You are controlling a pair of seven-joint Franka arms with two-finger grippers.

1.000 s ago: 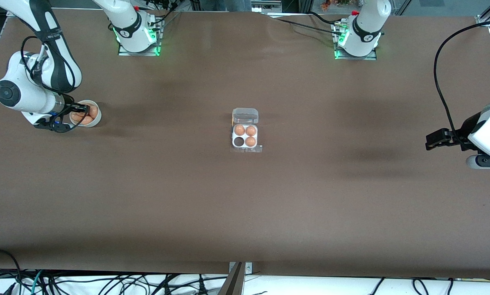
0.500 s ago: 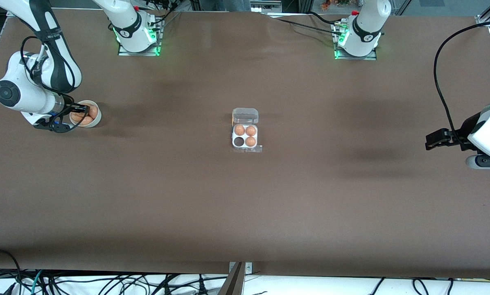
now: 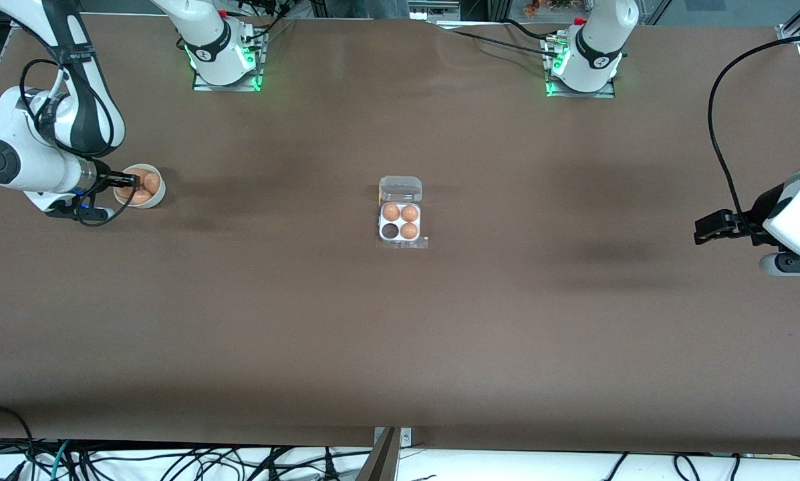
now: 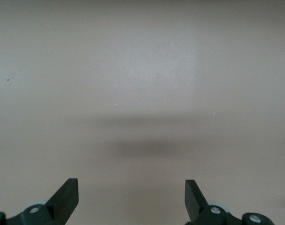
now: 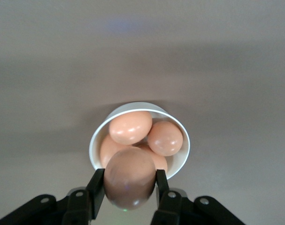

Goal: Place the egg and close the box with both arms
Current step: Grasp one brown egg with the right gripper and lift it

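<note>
**One egg lifted, one cell waiting**

Clamped between the right gripper's (image 5: pixel 129 193) fingers is an egg (image 5: pixel 129 183), hanging over the bowl (image 3: pixel 160 194) at the right arm's end of the counter (image 3: pixel 400 334). Its long axis probably runs along the fingers. The box (image 3: pixel 400 222) sits mid-counter, lid open, one cell empty. The left gripper (image 4: pixel 132 197) waits over bare counter, fingers apart.
</note>
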